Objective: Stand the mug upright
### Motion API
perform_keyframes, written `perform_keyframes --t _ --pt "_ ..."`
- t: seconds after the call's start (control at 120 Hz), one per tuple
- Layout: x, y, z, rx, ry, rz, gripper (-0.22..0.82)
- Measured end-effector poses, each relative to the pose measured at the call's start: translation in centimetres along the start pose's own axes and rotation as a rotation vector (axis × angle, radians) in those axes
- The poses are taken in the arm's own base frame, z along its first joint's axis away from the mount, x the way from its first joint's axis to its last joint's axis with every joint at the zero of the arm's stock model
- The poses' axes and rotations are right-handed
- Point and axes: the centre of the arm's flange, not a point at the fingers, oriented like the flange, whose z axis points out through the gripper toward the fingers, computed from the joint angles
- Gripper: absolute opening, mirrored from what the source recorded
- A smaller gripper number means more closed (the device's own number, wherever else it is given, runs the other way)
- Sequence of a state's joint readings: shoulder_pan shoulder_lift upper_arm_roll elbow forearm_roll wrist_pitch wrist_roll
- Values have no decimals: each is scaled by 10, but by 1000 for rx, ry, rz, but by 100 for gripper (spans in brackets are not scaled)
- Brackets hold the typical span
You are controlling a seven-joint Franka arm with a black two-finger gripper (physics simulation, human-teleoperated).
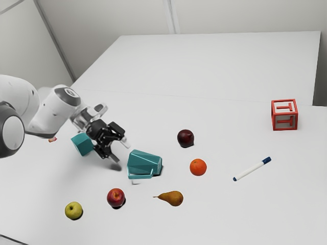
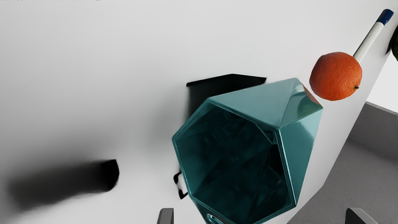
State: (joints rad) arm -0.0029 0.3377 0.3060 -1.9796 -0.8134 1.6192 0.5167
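1. The arm point(image 1: 53, 109) runs out of frame at the exterior view's left.
2. Near it lies a reddish object point(image 1: 52, 139), too small to identify.
3. The wrist view's edge crops the fingers point(image 2: 165, 217) of the gripper point(image 1: 123, 154), along with the rim and handle of the mug point(image 2: 244, 149).
4. An orange point(image 2: 335, 76) conceals one end of the marker point(image 2: 370, 39).
5. A dark green object point(image 2: 395, 45), sliced by the wrist view's edge, defies naming.

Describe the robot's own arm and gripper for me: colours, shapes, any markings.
The smooth, glossy white arm has thick, rounded housings, with dark grey bands around its joints and a small dark marking on the round cap nearest the wrist. The angular black two-finger gripper has jointed, link-like parts, and its slim fingers end in lighter grey tips.
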Motion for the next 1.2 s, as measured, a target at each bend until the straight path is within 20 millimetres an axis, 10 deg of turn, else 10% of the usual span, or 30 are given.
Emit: perform_keyframes --t 0.592,1.2 --pt "10 22 40 -75 8 64 55" --pt "13 54 49 -76 4 44 -3"
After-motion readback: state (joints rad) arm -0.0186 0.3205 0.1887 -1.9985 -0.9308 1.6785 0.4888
